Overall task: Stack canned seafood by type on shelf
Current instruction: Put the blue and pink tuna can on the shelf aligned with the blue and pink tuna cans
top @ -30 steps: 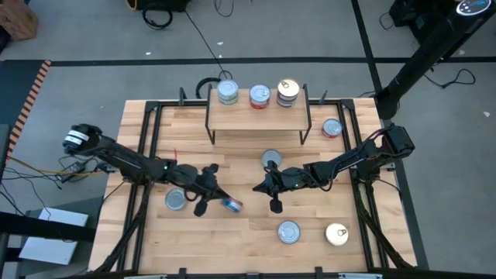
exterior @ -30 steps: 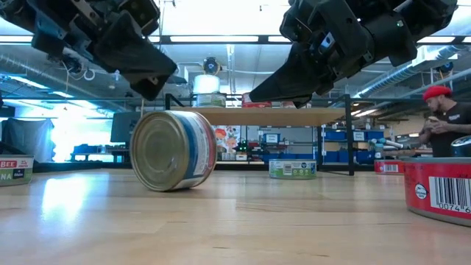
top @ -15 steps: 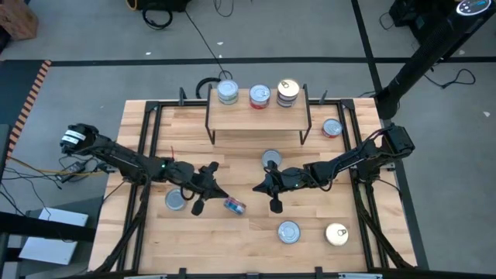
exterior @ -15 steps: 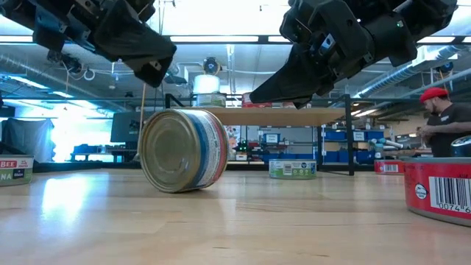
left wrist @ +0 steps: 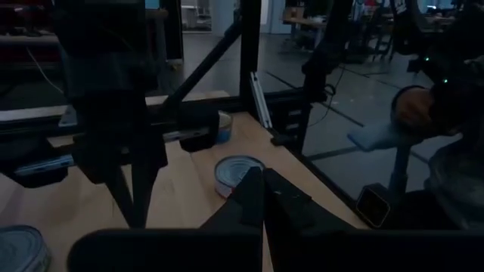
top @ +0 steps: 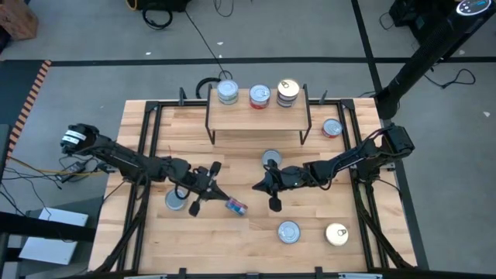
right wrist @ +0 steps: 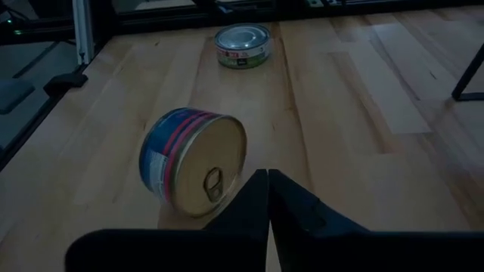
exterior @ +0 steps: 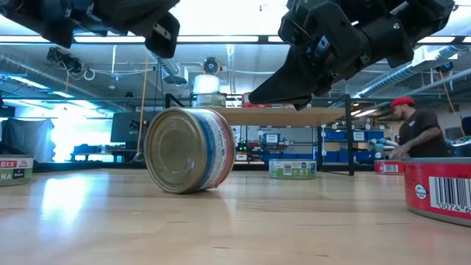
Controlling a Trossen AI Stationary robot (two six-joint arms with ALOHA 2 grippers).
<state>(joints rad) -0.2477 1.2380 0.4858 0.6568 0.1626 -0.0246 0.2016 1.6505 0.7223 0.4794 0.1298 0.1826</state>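
— The fingers (left wrist: 246, 200) of the left gripper (top: 219, 194): apart or together?

— Together, pinched on nothing. The right gripper (top: 257, 187) matches it, its fingers (right wrist: 253, 200) pressed tip to tip. The two point at each other over the middle of the table (top: 232, 248), the left reaching in from 9 o'clock, the right from 3 o'clock.

— And the shelf (top: 258, 114)?

— At 12 o'clock, along the far edge. Three lots stand in a row on it: a silver-blue stack (top: 227, 92), a red-labelled tin (top: 260, 96) and a gold-topped stack (top: 287, 91).

— Which can lies between the grippers?

— The tipped tin (top: 235, 205), blue and red on its band, on its side at about 7 o'clock just off the table's centre. It is just beside the left fingertips and touched by neither gripper. Its gold pull-tab end faces the right wrist camera.

— The rest of the seafood?

— All flat on the wood. One silver tin (top: 270, 159) sits in front of the shelf, a red tin (top: 332, 128) at 2 o'clock beside the shelf's leg, a silver tin (top: 288, 231) and a gold tin (top: 336, 234) side by side at 5 o'clock, and another silver tin (top: 176, 200) at 8 o'clock, partly under the left arm.
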